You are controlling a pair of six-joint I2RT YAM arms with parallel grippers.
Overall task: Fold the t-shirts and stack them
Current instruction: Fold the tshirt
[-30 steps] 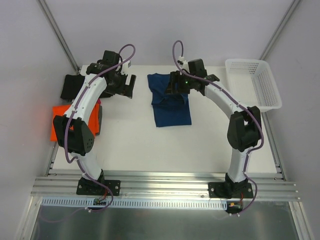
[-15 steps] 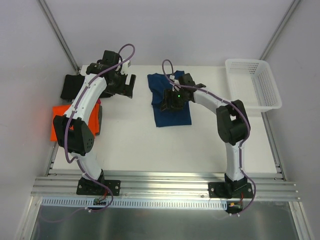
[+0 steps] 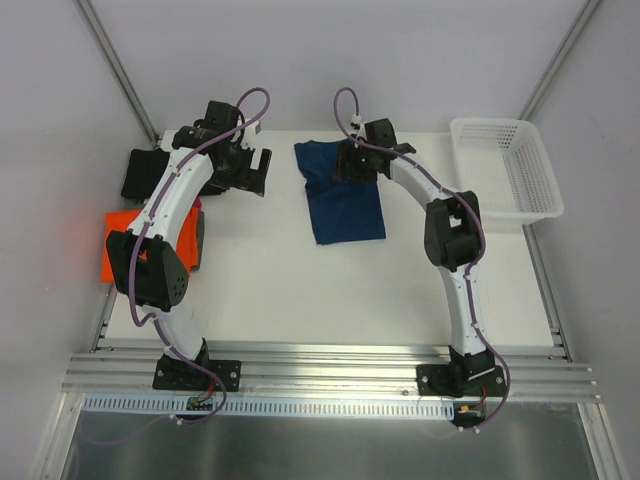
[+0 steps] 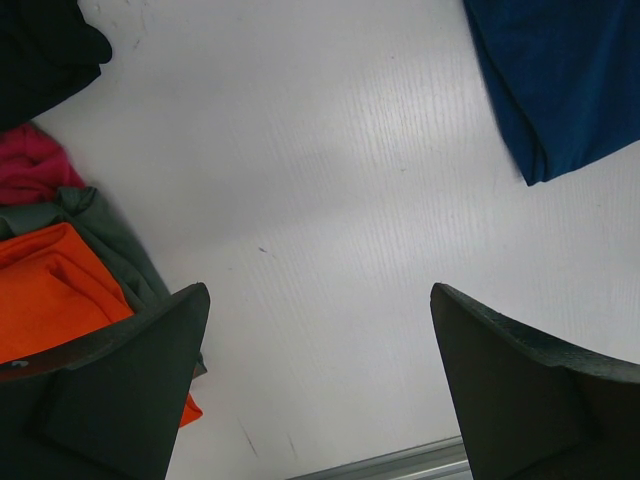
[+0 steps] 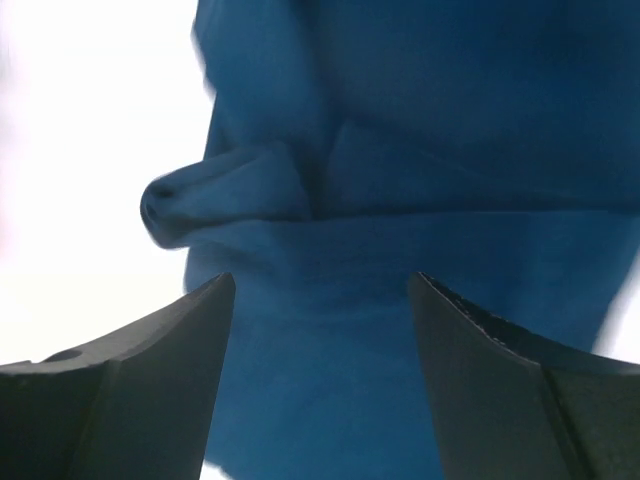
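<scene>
A navy blue t-shirt (image 3: 345, 208) lies folded at the back middle of the table, with a rolled fold (image 5: 225, 195) near its upper edge. My right gripper (image 3: 350, 165) hovers open just over that upper part; dark cloth (image 5: 400, 120) fills the view beneath the gripper (image 5: 320, 280), and nothing is pinched. My left gripper (image 3: 257, 172) hangs open over bare table left of the navy shirt (image 4: 570, 80), holding nothing (image 4: 318, 292). A bright orange t-shirt (image 3: 120, 248) sits at the left edge and a black one (image 3: 140, 175) behind it.
A white lattice basket (image 3: 505, 165) stands at the back right corner. Pink cloth (image 4: 28, 170) and grey-green cloth (image 4: 110, 240) lie by the orange shirt (image 4: 50, 290) and black shirt (image 4: 40, 50). An aluminium rail (image 3: 330, 370) runs along the near edge.
My right gripper dipped toward the middle of the navy shirt, then drew back to its upper edge. The shirt's lower edge has shifted and tilted slightly. The left arm has not moved.
</scene>
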